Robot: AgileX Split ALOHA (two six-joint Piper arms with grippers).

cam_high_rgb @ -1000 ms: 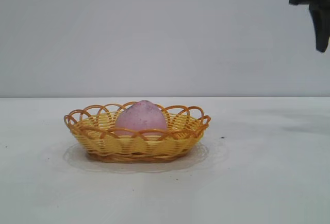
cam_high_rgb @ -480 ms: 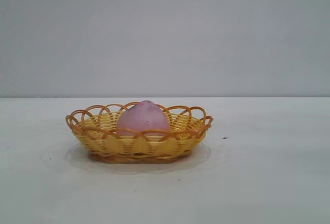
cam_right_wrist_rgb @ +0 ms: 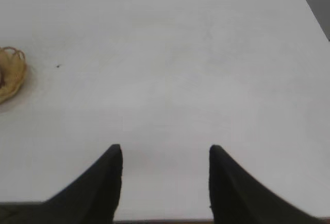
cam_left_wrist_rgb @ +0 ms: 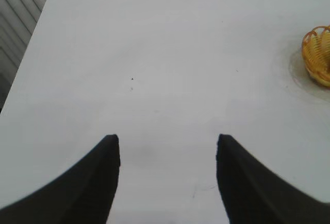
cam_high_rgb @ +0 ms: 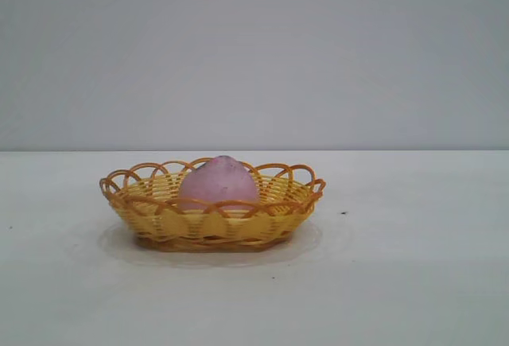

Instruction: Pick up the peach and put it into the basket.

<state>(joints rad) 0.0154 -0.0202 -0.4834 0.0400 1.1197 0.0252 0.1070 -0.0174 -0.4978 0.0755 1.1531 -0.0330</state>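
On the white bench (cam_high_rgb: 413, 282), seen from the front, a shallow oval wicker basket (cam_high_rgb: 211, 223) of yellow weave with an orange looped rim stands toward the left of the middle, well back from the near edge. A dull pink, matte, rounded peach (cam_high_rgb: 218, 183) with a slightly pointed top sits inside the basket, its upper half rising above the scalloped rim. A tiny dark speck lies on the bench just right of the basket. Neither arm shows in this view; a plain grey wall fills the background.

From the left wrist camera, the left gripper (cam_left_wrist_rgb: 167, 144) hangs above bare bench with its two black fingers (cam_left_wrist_rgb: 98, 183) spread wide and nothing between them. One end of the basket (cam_left_wrist_rgb: 318, 56) shows at the frame's border, well apart from the fingers, with a faint ring mark on the bench around it. The bench's edge runs along one side, with pale slatted panels beyond it.

From the right wrist camera, the right gripper (cam_right_wrist_rgb: 165, 152) likewise hangs over bare bench, its black fingers (cam_right_wrist_rgb: 95, 188) parted and holding nothing. A sliver of the basket (cam_right_wrist_rgb: 11, 74) shows at the border, well apart from the fingers, a small dark speck near it. The bench's far corner meets a dark strip.
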